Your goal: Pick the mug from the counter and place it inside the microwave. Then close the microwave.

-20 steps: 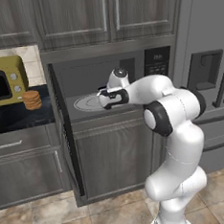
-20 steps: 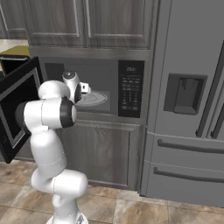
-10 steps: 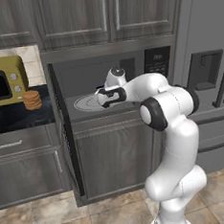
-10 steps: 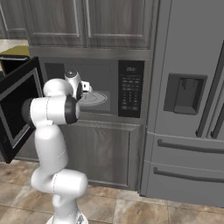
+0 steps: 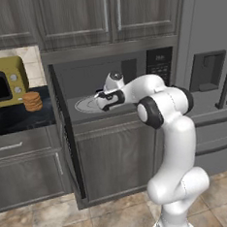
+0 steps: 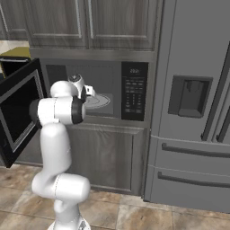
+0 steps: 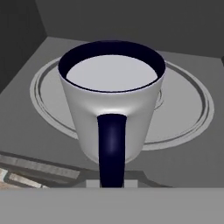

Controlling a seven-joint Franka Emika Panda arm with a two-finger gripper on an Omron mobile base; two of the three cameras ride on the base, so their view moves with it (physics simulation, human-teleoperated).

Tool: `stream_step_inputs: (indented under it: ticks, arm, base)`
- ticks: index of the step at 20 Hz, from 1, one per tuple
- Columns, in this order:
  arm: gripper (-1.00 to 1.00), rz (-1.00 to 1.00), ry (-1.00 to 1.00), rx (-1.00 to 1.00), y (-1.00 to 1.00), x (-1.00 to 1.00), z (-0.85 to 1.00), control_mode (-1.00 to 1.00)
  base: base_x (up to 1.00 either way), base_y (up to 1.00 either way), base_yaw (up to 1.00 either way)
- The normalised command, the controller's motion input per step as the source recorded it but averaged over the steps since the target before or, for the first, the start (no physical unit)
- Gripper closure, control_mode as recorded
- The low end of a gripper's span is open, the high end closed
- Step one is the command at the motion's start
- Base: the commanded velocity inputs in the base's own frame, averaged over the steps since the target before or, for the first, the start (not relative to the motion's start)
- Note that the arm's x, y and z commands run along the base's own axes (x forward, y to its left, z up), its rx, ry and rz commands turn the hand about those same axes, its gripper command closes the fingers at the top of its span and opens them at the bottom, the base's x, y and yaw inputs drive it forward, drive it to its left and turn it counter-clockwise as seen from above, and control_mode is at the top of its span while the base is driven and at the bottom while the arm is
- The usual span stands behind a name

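The gripper is closed on the handle of the mug, holding it upright above the front edge of the turntable inside the microwave. The door is open.

The mug looks like smooth glossy ceramic, the microwave cavity matt grey, the cabinets wood-grained.
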Motion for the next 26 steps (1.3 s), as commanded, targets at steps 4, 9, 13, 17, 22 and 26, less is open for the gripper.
stream_step_inputs:
  ticks: [4, 9, 13, 17, 22, 26]
  arm:
    - [1.00, 0.00, 0.01, 0.00, 0.04, 0.29, -0.25, -1.00]
    - [1.00, 0.00, 0.00, 0.00, 0.09, 0.25, -0.10, -1.00]
    - [1.00, 0.00, 0.00, 0.00, 0.06, 0.31, -0.10, -1.00]
    - [1.00, 0.00, 0.01, 0.00, 0.05, 0.21, -0.10, -1.00]
    - [1.00, 0.00, 0.01, 0.00, 0.01, 0.10, -0.13, -1.00]
    - [1.00, 0.00, 0.01, 0.00, 0.01, 0.10, -0.19, -1.00]
  base:
    - [0.00, 0.00, 0.00]
    - [0.00, 0.00, 0.00]
    - [0.00, 0.00, 0.00]
    - [0.00, 0.00, 0.00]
    - [0.00, 0.00, 0.00]
    - [0.00, 0.00, 0.00]
